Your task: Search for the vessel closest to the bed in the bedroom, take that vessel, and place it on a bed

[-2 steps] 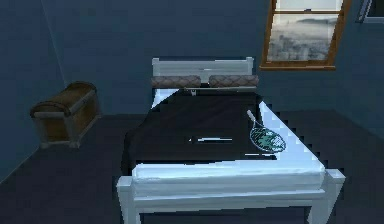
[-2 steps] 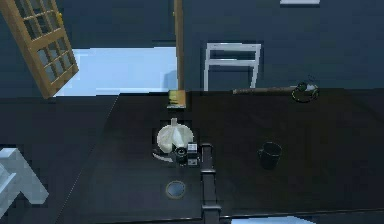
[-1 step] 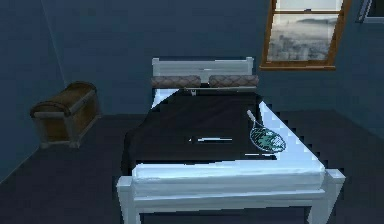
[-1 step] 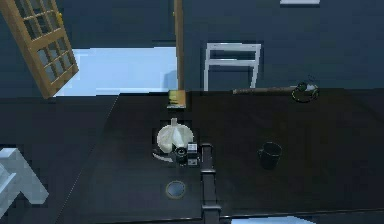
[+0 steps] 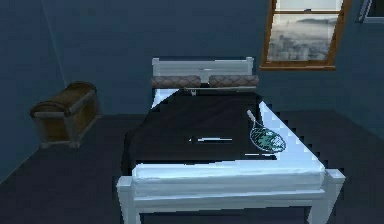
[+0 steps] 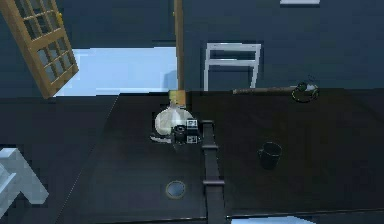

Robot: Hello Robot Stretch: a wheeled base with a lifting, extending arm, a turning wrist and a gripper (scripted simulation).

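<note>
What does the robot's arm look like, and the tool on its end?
The arm is a dark square bar. Near its end sit two small white squares with black marks, beside the tool: a dark body with two thin fingers.

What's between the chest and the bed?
Nothing. In the forward view, only bare dark floor lies between the chest and the bed.
</note>
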